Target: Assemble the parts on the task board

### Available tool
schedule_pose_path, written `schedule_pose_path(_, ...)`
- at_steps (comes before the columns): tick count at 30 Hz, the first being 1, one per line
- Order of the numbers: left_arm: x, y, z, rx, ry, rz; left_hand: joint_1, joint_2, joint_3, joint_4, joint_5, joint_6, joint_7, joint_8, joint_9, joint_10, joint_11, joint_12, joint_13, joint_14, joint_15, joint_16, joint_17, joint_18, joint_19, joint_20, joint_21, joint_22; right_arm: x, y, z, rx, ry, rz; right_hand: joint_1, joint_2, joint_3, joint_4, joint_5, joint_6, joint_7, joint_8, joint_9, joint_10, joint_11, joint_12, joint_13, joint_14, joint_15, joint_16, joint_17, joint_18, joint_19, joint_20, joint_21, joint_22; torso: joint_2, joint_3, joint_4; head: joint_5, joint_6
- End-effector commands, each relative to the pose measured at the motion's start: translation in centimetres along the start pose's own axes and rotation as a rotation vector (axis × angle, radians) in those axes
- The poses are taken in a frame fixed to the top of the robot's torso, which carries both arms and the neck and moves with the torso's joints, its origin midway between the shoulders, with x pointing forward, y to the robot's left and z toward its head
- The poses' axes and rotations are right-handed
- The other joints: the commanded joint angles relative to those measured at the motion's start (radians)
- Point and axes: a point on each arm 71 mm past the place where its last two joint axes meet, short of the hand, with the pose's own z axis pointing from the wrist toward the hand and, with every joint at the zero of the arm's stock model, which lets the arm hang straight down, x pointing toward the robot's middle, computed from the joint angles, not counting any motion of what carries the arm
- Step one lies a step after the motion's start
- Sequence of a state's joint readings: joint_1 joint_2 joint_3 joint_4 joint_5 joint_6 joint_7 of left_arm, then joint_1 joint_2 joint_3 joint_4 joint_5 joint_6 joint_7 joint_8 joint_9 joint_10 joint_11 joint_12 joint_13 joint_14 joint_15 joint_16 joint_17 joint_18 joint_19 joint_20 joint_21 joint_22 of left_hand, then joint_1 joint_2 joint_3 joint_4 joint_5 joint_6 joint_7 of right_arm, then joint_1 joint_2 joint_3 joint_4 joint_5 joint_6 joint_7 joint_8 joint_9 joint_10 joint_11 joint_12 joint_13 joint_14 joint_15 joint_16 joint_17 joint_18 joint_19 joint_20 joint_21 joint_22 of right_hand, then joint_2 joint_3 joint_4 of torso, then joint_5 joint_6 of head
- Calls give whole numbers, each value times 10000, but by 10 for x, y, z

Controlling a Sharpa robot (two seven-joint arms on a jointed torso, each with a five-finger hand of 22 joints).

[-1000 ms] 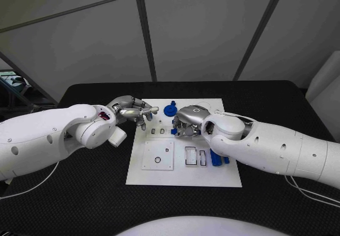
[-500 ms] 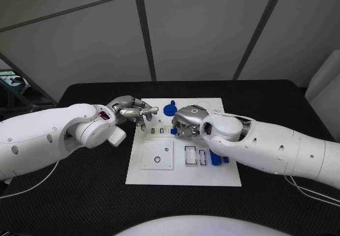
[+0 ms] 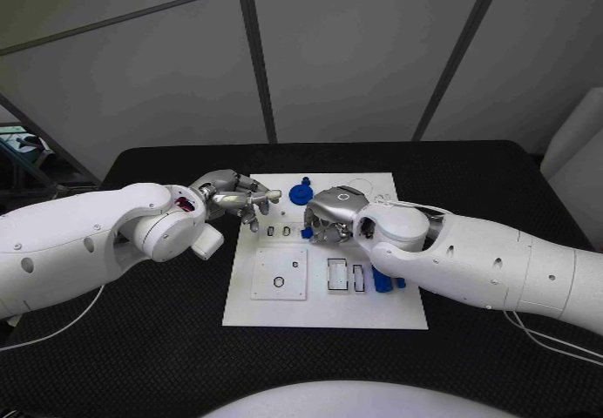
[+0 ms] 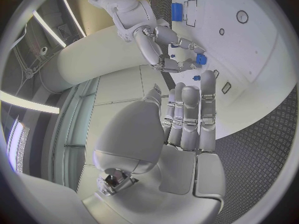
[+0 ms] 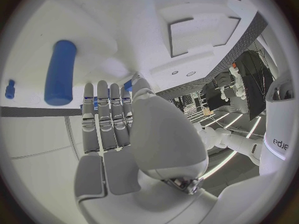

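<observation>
Task board (image 3: 324, 309): we see the white plate mid-table, recessed slots across it.
Blue parts: we spot a round knob (image 3: 301, 192) at the far edge, a cylinder (image 3: 381, 280) near the right side.
Right hand (image 3: 329, 216): we see it over the board's middle, fingers curled, pinching a small blue part (image 4: 201, 59).
Left hand (image 3: 235, 197): at the board's far-left corner, fingers partly curled, holding nothing.
Table (image 3: 151, 348): black.

Blue parts (image 3: 301, 192) on white task board (image 3: 321, 309)
</observation>
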State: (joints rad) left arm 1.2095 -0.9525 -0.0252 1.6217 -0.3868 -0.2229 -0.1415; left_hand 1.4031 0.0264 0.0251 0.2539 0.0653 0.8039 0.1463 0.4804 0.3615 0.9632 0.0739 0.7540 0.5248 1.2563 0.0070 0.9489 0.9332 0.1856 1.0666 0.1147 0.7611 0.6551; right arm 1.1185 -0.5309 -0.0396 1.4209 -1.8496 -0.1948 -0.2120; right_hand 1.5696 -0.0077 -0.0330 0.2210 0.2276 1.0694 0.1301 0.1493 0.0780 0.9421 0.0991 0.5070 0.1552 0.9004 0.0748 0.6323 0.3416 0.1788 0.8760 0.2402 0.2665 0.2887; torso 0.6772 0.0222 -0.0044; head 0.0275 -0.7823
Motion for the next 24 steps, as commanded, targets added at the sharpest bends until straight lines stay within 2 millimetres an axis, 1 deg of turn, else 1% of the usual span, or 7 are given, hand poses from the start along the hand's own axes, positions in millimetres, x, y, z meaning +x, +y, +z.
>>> schedule_pose_path(1, 1, 0, 0, -35, 142, -16, 47, -26, 27, 12, 35, -18, 65, -60, -16, 19, 19, 22, -16, 60, 16, 21, -16, -26, 52, 1, -42, -16, 6, -2, -2, 59, 148, 201, 131, 287, 208, 0, -106, 125, -10, 71, 23, 65, -69, 7, -55, 0, -91, 65, -39, 0, 44, -28, 64, 39, 2, 7, -7, 18, 5)
schedule_pose_path(6, 1, 1, 0, -81, 165, -19, 51, -27, 33, 16, 36, -26, 68, -64, -27, 8, 22, 20, -27, 49, 19, 8, -35, -27, 56, 3, -49, -19, 5, -3, -5, 23, -75, 404, 284, 379, 530, -45, -262, 179, -25, 104, 20, 125, -84, -47, -156, -18, -103, 133, -113, -7, 35, -58, 120, 105, 0, 5, -5, 17, 6)
schedule_pose_path(11, 1, 2, 0, -127, 193, -22, 58, -30, 40, 19, 36, -35, 73, -68, -39, -4, 27, 18, -40, 31, 24, -15, -66, -28, 58, 5, -58, -25, 4, -5, -7, 26, -222, 589, 295, 365, 771, -44, -378, 199, -18, 120, 14, 160, -75, -100, -245, -45, -92, 180, -188, -19, 1, -77, 166, 166, -7, 5, -5, 14, 21)
schedule_pose_path(14, 2, 3, 0, -157, 188, -28, 61, -32, 42, 19, 36, -38, 74, -69, -43, -8, 28, 17, -44, 27, 25, -18, -72, -28, 58, 6, -62, -26, 3, -5, -9, 42, -322, 711, 216, 300, 832, 1, -444, 183, -6, 114, 5, 164, -56, -124, -287, -60, -76, 204, -223, -27, -23, -78, 181, 193, -6, 6, -1, 12, 39)
schedule_pose_path(18, 2, 4, 1, -214, 186, -38, 70, -39, 47, 18, 36, -45, 78, -72, -54, -19, 32, 16, -55, 16, 28, -26, -87, -29, 59, 9, -71, -31, 1, -5, -11, 65, -465, 881, -12, 161, 864, 148, -496, 159, 8, 104, -9, 171, -26, -143, -344, -74, -46, 263, -277, -31, -58, -74, 200, 231, -11, 5, -1, 10, 54)
schedule_pose_path(21, 3, 6, 1, -291, 161, -64, 83, -62, 50, 15, 35, -56, 84, -76, -72, -33, 37, 17, -73, 5, 34, -26, -98, -30, 60, 13, -86, -38, -1, -5, -14, 47, -661, 1079, -309, 35, 873, 371, -411, 137, 19, 95, -24, 180, 3, -129, -392, -85, -22, 344, -341, -26, -88, -66, 217, 270, -9, 0, 3, -7, 93)
schedule_pose_path(24, 5, 9, 2, -313, 88, -6, 106, -88, 54, 2, 35, -53, 81, -74, -87, -40, 38, 22, -88, 5, 37, -6, -90, -31, 62, 16, -99, -45, -4, -4, -17, -25, -944, 1302, -470, -33, 882, 509, -331, 128, 32, 92, -32, 190, 26, -99, -415, -86, -5, 405, -385, -16, -98, -66, 231, 297, -13, -3, 6, -4, 128)
